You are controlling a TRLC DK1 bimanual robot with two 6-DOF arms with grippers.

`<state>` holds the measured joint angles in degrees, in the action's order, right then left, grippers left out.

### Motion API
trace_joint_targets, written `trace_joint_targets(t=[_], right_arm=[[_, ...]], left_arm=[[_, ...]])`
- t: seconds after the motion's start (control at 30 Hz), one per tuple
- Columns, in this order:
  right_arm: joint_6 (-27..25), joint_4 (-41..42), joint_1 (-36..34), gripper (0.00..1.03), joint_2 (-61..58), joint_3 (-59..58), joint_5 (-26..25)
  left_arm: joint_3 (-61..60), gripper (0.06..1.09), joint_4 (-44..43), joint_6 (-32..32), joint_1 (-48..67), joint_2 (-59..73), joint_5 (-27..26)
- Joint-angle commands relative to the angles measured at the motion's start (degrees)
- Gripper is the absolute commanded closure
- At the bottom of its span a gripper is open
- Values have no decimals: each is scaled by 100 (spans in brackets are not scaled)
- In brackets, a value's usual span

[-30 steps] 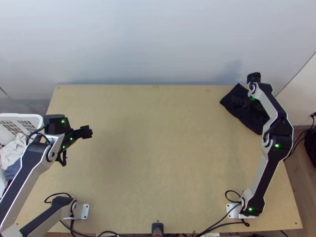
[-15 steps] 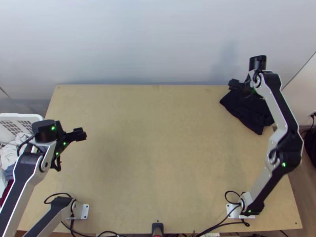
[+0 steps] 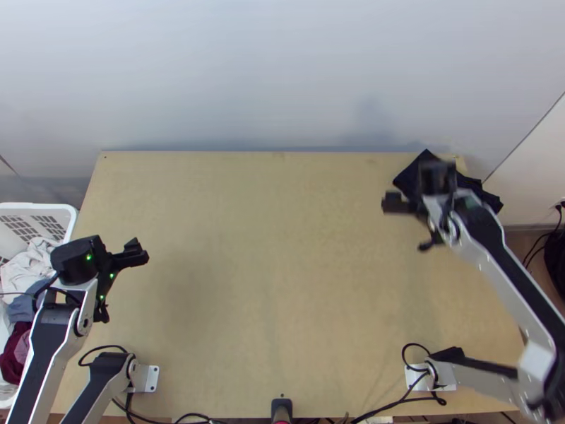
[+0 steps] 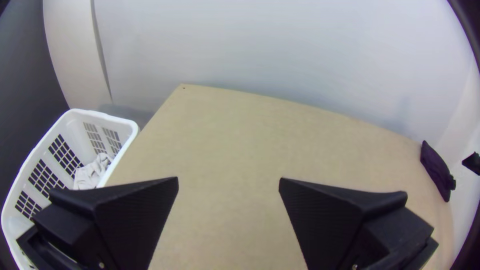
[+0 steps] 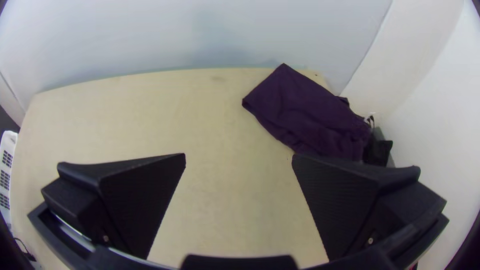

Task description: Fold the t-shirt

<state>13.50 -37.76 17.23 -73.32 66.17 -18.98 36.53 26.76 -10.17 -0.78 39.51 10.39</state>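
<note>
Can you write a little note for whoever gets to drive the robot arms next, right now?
Left gripper: open, holding nothing, over the table's left side near the basket.
Right gripper: open, holding nothing, near the dark cloth.
Dark cloth, probably the t-shirt: in a flat bundle at the table's far right corner, sticking out past the edge.
Done: it looks folded, though I can't count the folds.
Left to do: maybe just nudge it fully onto the table. More clothes are in the basket.
</note>
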Motion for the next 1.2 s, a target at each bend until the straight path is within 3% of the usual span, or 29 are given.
trace_joint_targets(t=[0.0,0.1,0.2,0.4,0.47,0.6,0.67,0.8,0.9,1.03,1.17], right_arm=[[136,664,377,4,1962,-2012,-721],[-418,1939,632,6,3324,-3075,-1099],[-480,1930,746,4,3799,-3550,-1301],[-1499,2941,729,5,5064,-5053,-1503],[-1508,2994,720,5,5223,-5369,-1512],[-1833,3758,667,5,5671,-6090,-1547],[-2062,4066,685,4,6216,-6389,-1547],[-2246,4198,738,4,7270,-6556,-1529],[-2193,4206,729,4,7323,-6564,-1538],[-1578,4224,685,4,7341,-6564,-1538],[-1578,4224,685,4,7341,-6564,-1538]], left_arm=[[-419,11,-347,139,-37,-180,15],[-806,11,-637,332,-45,-365,24],[-1175,11,-1130,578,-81,-672,33],[-1816,11,-2131,868,-72,-1138,138],[-2019,11,-2492,886,-89,-1121,226],[-2862,11,-3907,1404,-116,-1288,305],[-3179,11,-4258,1343,-54,-1665,288],[-3565,11,-3986,1176,640,-2773,288],[-3662,11,-2922,1009,1290,-3986,218],[-3662,11,-2896,719,1422,-3951,94],[-3662,11,-2896,719,1405,-3951,77]])
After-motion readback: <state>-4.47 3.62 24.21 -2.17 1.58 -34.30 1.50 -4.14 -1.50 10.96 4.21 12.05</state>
